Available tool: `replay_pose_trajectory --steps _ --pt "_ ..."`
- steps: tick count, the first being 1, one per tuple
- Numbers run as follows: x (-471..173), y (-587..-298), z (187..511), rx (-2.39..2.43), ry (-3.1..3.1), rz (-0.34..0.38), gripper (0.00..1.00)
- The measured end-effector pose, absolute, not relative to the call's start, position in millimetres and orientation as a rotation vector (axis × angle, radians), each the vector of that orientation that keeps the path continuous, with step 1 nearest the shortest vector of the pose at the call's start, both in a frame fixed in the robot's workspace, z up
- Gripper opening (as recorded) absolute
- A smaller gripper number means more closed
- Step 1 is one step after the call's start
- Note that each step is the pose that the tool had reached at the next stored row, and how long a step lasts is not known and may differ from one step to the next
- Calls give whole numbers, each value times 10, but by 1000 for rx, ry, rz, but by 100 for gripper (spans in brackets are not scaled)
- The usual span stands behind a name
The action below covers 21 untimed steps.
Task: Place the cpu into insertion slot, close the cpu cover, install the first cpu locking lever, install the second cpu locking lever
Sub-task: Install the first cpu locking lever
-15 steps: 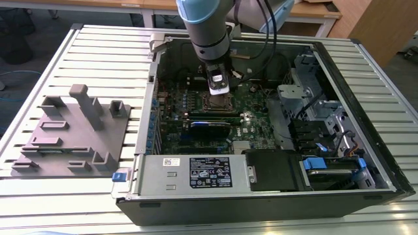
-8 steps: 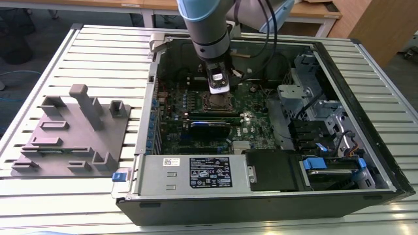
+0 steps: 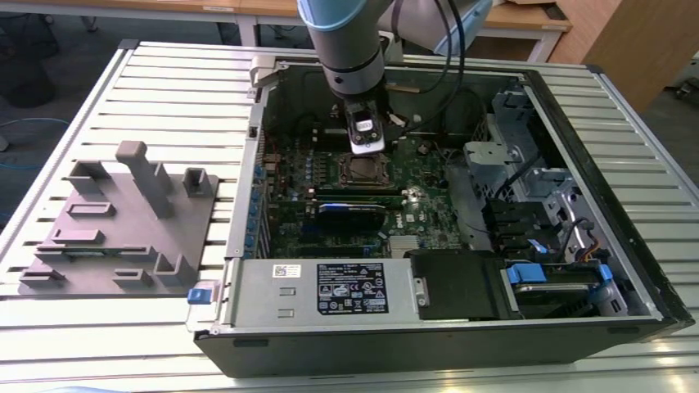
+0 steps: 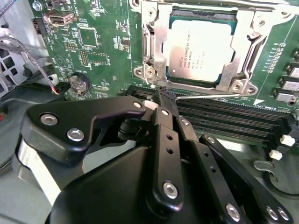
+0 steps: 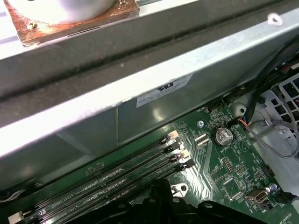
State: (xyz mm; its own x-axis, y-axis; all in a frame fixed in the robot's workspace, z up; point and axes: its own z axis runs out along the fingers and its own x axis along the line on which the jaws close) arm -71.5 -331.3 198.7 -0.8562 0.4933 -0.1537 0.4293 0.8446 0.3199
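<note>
Arm: the arm (image 3: 347, 49) is seen reaching down from above into the open computer case (image 3: 437, 327), which lies on its side on a slatted metal table (image 3: 110, 344).
Gripper: the gripper (image 3: 364, 150) is held low over the motherboard (image 3: 286, 233), just beside the socket. In the second wrist view its black fingers (image 4: 164, 122) are drawn close together, their tips at the thin wire lever (image 4: 205, 96) that runs along the socket's edge. Whether the lever is actually pinched between them cannot be told.
Cpu: the cpu (image 4: 198, 52) is seated in the insertion slot (image 4: 254, 21), its silver-grey face turned up.
Cpu cover: the cpu cover (image 4: 154, 42) is laid down around the chip, its silvery frame bordering the metal face on the sides that are seen.
Memory slots: long black memory slots (image 4: 233, 119) are seen just beside the socket, between it and the gripper body; the same slots (image 5: 126, 175) are shown in the first wrist view, next to the case wall.
Coin battery: a round coin battery (image 5: 223, 136) is mounted on the green board, with a red and black wire close by.
Grey fixture: a grey moulded fixture (image 3: 120, 225) is set on the table at the exterior view's left, well apart from the gripper.
</note>
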Motion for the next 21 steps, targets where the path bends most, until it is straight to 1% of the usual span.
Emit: replay_pose_trajectory --steps 21 --pt "-780 -3329 2024 708 2790 406 11"
